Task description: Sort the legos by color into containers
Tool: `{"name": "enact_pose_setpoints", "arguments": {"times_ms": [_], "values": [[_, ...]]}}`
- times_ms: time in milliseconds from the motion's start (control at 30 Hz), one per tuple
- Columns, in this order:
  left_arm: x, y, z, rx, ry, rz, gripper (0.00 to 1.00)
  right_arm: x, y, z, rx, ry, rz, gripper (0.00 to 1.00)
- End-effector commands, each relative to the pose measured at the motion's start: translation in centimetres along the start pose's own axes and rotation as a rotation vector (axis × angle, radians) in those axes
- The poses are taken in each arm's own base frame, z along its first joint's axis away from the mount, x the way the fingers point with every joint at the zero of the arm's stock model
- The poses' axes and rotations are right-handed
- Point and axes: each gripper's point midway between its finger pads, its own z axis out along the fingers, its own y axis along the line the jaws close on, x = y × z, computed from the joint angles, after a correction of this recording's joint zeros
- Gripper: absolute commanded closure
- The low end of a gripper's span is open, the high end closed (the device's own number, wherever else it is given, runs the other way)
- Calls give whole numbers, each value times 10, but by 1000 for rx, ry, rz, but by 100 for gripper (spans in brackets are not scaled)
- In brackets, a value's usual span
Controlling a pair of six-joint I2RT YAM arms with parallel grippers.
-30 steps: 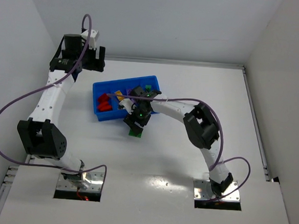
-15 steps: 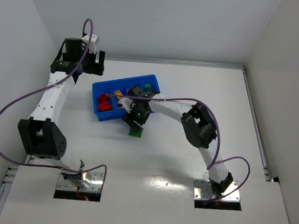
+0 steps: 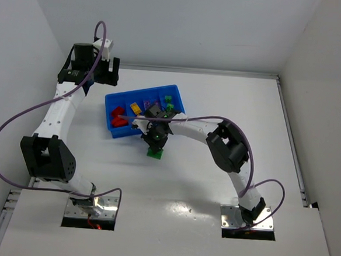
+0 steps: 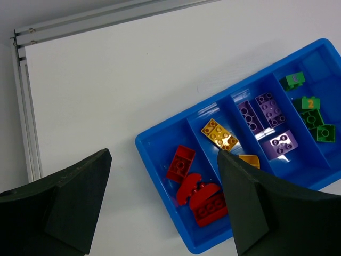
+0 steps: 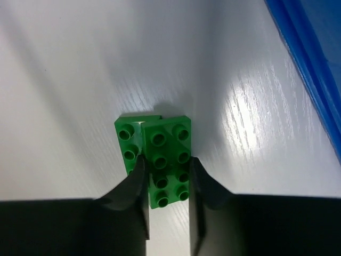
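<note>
Right gripper [image 5: 166,162]: clamped on a green lego [image 5: 168,141], just off the near side of the blue tray [image 4: 319,58].
Left gripper [image 4: 164,154]: fingers spread wide, hanging above the tray.

Right gripper [image 3: 156,141] hardly moved, still just off the blue tray [image 3: 109,119], fingers now closed against both sides of the green lego [image 5: 169,140] on the table, tray's yellow and green legos uncovered, left arm [image 3: 57,111] barely shifted
</note>
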Motion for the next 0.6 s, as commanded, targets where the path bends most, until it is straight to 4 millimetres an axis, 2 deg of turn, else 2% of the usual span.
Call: {"name": "enact_pose_setpoints", "arguments": {"times_ms": [0,67,133,167,267,300,367,467,533,567], "values": [[-14,6,-9,-21,-58,11,12,8,-1,-4,30,14,-13,94],[-15,5,-9,-11,-59,12,12,3,6,-18,8,-17,-31,95],[-10,3,-8,-1,-50,10,12,5,4,-30,-4,-39,-36,98],[-10,3,-8,-1,-50,10,12,-4,9,-44,-11,-77,-46,98],[-4,0,-8,10,-41,9,12,-7,9,-68,-19,-122,-62,100],[-4,0,-8,10,-41,9,12,-13,8,-85,-14,-155,-62,100],[-9,1,-11,7,-59,12,12,-21,10,-101,-24,-195,-65,100],[-5,0,-10,9,-48,10,12,-43,1,-130,-1,-266,-61,100],[-5,0,-10,9,-48,10,12,-51,-16,-143,40,-298,-8,100],[-5,0,-10,9,-48,10,12,-64,-23,-149,68,-327,-5,100]]}}
